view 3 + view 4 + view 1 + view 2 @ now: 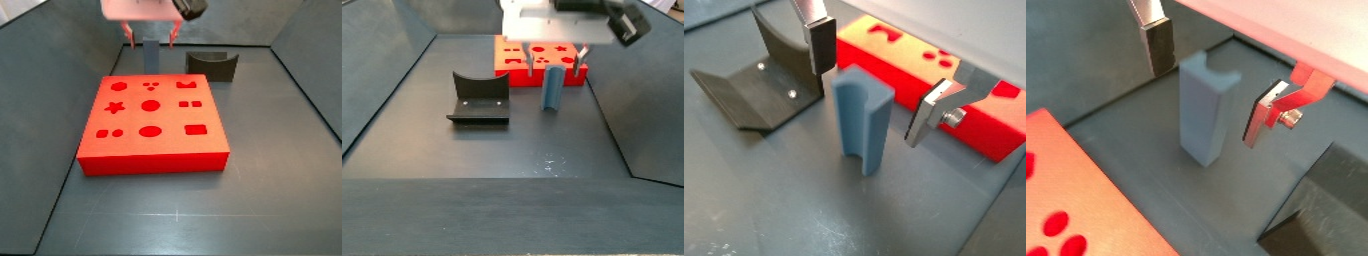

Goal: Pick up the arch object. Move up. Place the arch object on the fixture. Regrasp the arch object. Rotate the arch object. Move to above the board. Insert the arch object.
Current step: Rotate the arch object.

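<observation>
- On the floor near the board [543, 58] and the fixture [478, 100], the arch [862, 120] stands up tall on its end, with its notch running down one side.
- The hand [878, 88] is spread wide and holds nothing. One finger [820, 44] is on each side of the arch, and both look clear of it.
- In a side view the hand [553, 42] is low over the arch [553, 88], so I think it is letting go and backing off.
- The arch is tall and thin. If one finger bumps it before the other one does, it could tip over.
- If the hand closes too near the top, the grip may be weak, and the arch could slip or twist.
- The board sits close by, so a wide finger [1268, 113] might knock its edge on the way up. It is hard to tell how much room there is.
- The board's cut-outs [150, 104] all look empty; nothing is in them yet.
- The fixture's scoop [762, 78] is empty too.
</observation>
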Tool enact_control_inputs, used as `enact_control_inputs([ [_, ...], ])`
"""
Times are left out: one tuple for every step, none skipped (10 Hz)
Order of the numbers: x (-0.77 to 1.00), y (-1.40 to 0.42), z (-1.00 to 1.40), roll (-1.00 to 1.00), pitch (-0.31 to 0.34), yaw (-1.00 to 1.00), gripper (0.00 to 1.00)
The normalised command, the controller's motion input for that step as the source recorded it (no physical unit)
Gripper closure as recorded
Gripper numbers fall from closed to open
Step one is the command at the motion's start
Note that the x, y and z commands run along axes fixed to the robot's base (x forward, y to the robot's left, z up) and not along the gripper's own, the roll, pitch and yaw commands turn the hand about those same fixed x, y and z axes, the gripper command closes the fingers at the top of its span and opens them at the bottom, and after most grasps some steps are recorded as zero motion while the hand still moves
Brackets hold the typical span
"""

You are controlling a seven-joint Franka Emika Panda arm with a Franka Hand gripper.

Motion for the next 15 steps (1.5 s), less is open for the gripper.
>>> enact_control_inputs([
  [-0.03,0.0,0.8,-0.09,0.042,-0.04,0.0],
  [-0.02,0.01,0.64,-0.09,0.054,-0.04,0.0],
  [-0.01,0.01,0.41,-0.1,0.056,-0.04,0.0],
  [-0.01,0.01,0.29,-0.1,0.058,-0.04,0.0],
  [0.0,0.0,0.0,-0.01,0.005,1.0,0.0],
  [0.01,0.0,-0.07,-0.01,0.005,1.0,0.0],
  [0.03,-0.01,-0.04,-0.01,0.004,1.0,0.0],
  [0.03,0.0,-0.03,-0.01,0.003,1.0,0.0],
  [0.03,0.0,-0.03,-0.01,0.003,1.0,0.0],
  [0.03,0.0,-0.02,-0.01,0.003,1.0,0.0],
  [0.03,0.0,-0.02,-0.01,0.003,1.0,0.0],
  [0.03,0.0,-0.02,-0.01,0.003,1.0,0.0],
  [0.03,0.0,-0.02,-0.01,0.003,1.0,0.0],
  [0.03,0.0,-0.02,-0.01,0.004,1.0,0.0],
  [0.03,0.0,-0.02,-0.01,0.004,1.0,0.0],
])
